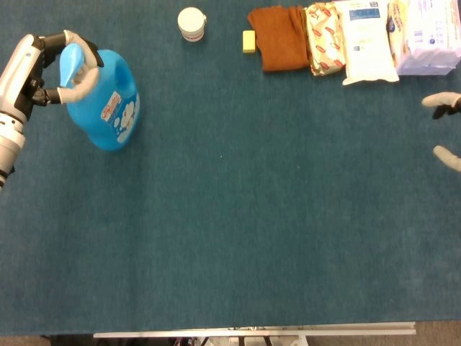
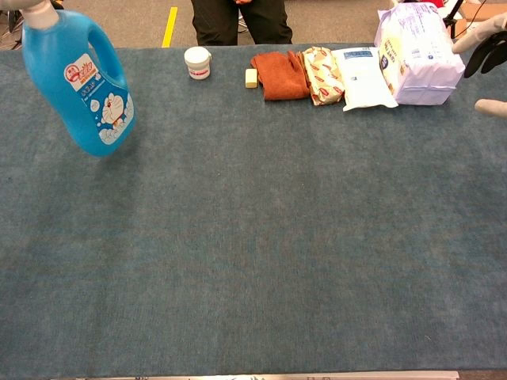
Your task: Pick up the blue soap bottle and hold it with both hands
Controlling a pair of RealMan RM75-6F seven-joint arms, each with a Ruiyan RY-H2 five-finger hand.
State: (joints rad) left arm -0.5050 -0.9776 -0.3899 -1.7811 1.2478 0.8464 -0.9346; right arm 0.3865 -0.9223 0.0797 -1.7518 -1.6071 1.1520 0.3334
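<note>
The blue soap bottle (image 1: 109,101) hangs above the table at the far left, base tilted down and to the right, a cartoon label on its side (image 2: 83,83). My left hand (image 1: 43,68) grips it at the neck, fingers wrapped round the top by the handle. In the chest view only a finger of that hand shows, at the top edge over the cap. My right hand (image 1: 446,126) shows at the right edge, fingers apart, holding nothing; in the chest view the right hand (image 2: 485,63) sits beside the purple pack.
Along the table's far edge lie a white jar (image 1: 191,24), a yellow block (image 1: 248,40), a brown cloth (image 1: 279,37), a snack pack (image 1: 325,37), a white wipes pack (image 1: 366,40) and a purple pack (image 2: 418,54). A person's legs (image 2: 242,20) stand behind the table.
</note>
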